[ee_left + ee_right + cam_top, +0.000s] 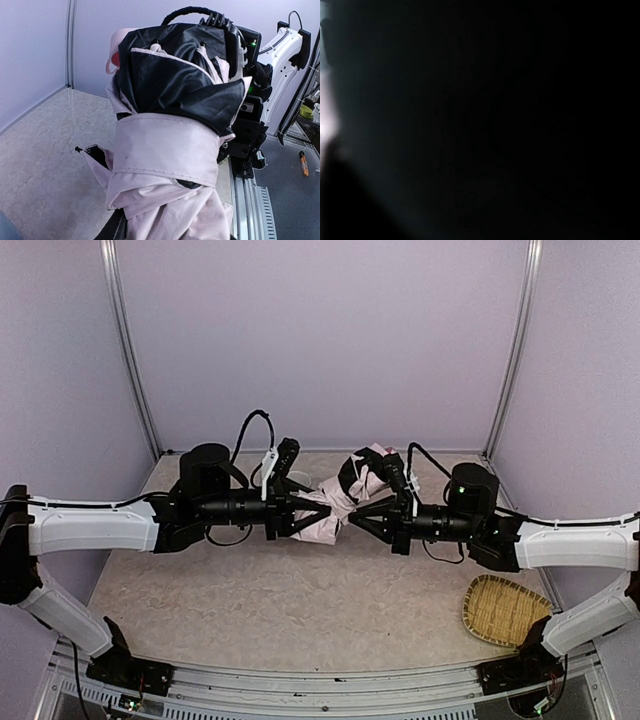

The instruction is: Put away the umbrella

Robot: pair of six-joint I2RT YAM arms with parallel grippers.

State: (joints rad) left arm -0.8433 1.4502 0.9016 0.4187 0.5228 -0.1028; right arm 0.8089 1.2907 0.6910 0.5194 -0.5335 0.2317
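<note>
**A:** Umbrella (326, 524): where is it, and which step is this?

**B:** Mid-table toward the back, bunched between the 2 arms. I'd call it the gathering step: it is collapsed but not yet bundled tight.

**A:** Grips?

**B:** The left gripper (305, 512) looks clamped on the pink fabric at 1 end. The right gripper (358, 516) is at the edge of the fabric and its camera shows only black, so I cannot tell.

**A:** How does it look?

**B:** Pale pink outside, with a pink band round the middle. Black lining spills out above it, and loose flaps hang below.

**A:** Next?

**B:** Probably tucking the black folds in and cinching the bundle. The woven tray (505, 610) sits well apart at the right.
</note>
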